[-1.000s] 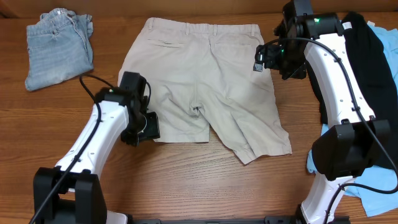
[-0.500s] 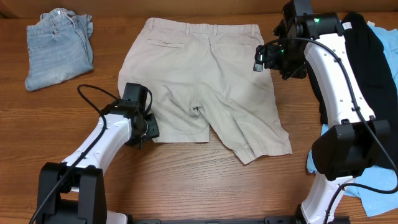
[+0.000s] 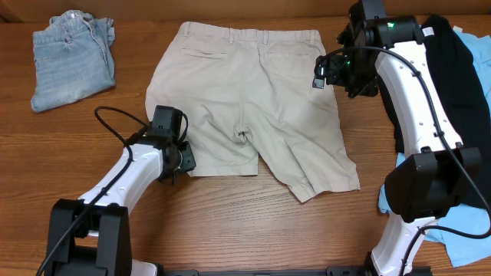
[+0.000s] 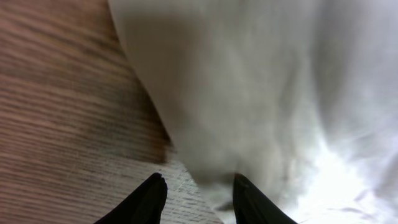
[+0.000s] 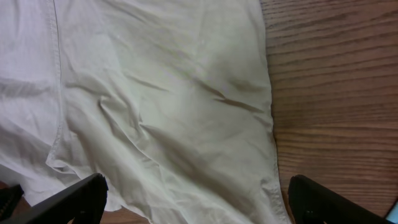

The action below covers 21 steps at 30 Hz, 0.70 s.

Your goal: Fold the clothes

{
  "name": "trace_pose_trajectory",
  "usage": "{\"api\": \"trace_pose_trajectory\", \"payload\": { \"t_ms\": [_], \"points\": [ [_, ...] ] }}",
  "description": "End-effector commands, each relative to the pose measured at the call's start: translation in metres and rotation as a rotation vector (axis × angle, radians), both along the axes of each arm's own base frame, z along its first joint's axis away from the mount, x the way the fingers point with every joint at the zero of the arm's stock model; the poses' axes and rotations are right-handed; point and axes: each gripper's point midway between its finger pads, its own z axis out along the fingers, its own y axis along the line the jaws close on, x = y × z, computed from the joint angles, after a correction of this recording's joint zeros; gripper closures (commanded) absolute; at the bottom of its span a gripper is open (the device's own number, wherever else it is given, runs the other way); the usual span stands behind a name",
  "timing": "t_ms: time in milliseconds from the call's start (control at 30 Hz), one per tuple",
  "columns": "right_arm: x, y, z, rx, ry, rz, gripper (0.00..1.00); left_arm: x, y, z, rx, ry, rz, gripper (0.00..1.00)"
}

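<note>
Overhead: the beige shorts [image 3: 245,100] lie spread flat, back pockets up, in the upper middle of the frame. The waistband is toward the top edge and the two legs point down. The folded light-blue denim [image 3: 73,57] sits at upper left. The black garment [image 3: 456,77] and sky-blue top [image 3: 468,230] are piled along the right edge.

Over the last second the left gripper [image 3: 182,159] has drawn in and settled at the lower-left hem corner of the shorts, its arm sinking lower over the table [image 3: 253,230]. The right gripper [image 3: 322,73] has not moved — it hangs over the shorts' right side, just below the waistband. The cloth itself lies as it did, so no fold has begun. This reads as the left arm lining up its first grasp.

Left wrist: the view is blurred, but the two dark fingertips [image 4: 152,196] stand apart at the bottom of the frame. The pale hem edge runs down between them and bare wood lies to the left. The claw is spread and not yet nipping the fabric.

Right wrist: the fingers [image 5: 56,199] sit at the bottom corners, spread wide — nothing is held. Creased beige cloth fills the left and centre, and its side edge meets wood at the right.
</note>
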Motion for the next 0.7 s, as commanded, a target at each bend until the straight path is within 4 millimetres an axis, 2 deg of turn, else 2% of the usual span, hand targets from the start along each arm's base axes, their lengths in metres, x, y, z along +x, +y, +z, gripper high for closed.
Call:
{"api": "trace_pose_trajectory", "payload": {
  "t_ms": [0, 100, 233, 400, 533, 667],
  "points": [
    [-0.001, -0.002, 0.014, -0.003, -0.036, 0.000, 0.03, -0.006, 0.000, -0.005, 0.009, 0.003, 0.007, 0.62],
    [-0.003, -0.003, 0.013, -0.004, -0.030, -0.001, 0.04, -0.005, 0.000, -0.006, 0.009, -0.007, 0.005, 0.65],
    [-0.003, -0.003, 0.013, -0.004, -0.027, -0.001, 0.04, 0.006, -0.002, -0.004, 0.004, -0.055, 0.006, 0.67],
    [-0.005, -0.003, 0.013, -0.005, -0.022, -0.001, 0.04, 0.014, -0.003, -0.001, -0.001, -0.091, 0.006, 0.86],
    [-0.005, -0.003, 0.013, -0.005, -0.021, -0.001, 0.04, 0.007, 0.005, -0.004, 0.037, -0.059, 0.016, 0.95],
    [-0.004, -0.003, 0.013, -0.005, -0.023, 0.002, 0.04, -0.008, 0.017, -0.006, 0.080, 0.008, 0.008, 0.96]
  ]
}}
